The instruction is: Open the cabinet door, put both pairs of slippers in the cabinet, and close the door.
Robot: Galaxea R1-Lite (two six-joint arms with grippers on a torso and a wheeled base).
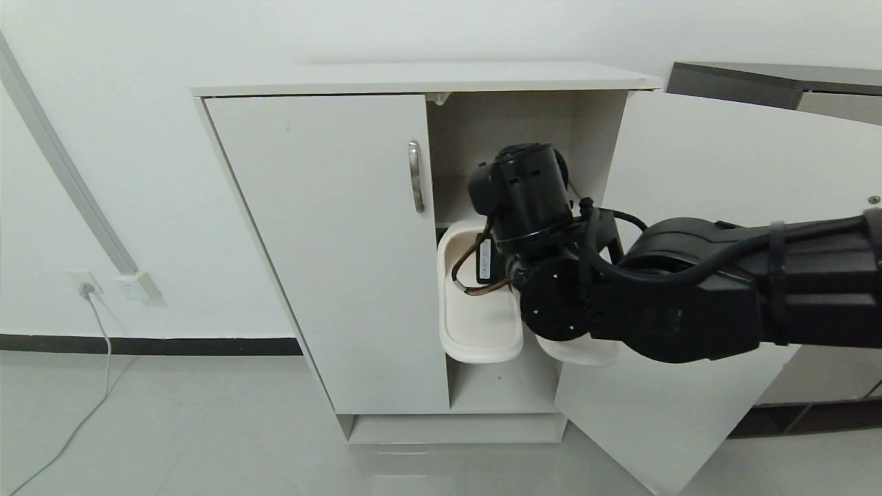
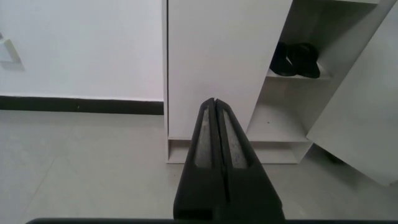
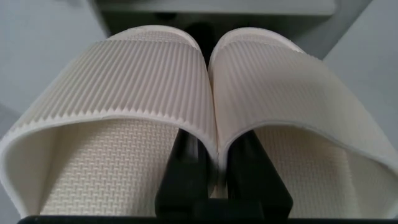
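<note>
A pair of white slippers (image 1: 479, 324) hangs side by side in front of the cabinet's (image 1: 427, 76) open right half, just above its bottom compartment. In the right wrist view my right gripper (image 3: 217, 171) is shut on the white slippers (image 3: 149, 81), its dark fingers (image 3: 186, 168) pinching their two inner walls together. A pair of black slippers (image 2: 295, 60) lies on the shelf inside the cabinet. My left gripper (image 2: 214, 106) is shut on nothing, low over the floor and in front of the closed left door (image 2: 217, 56).
The right door (image 1: 696, 227) stands swung wide open toward me, beside my right arm. The left door (image 1: 331, 255) is closed, with a metal handle (image 1: 415, 176). A wall socket and cable (image 1: 86, 286) are at the left. A grey unit (image 1: 772, 79) stands behind the open door.
</note>
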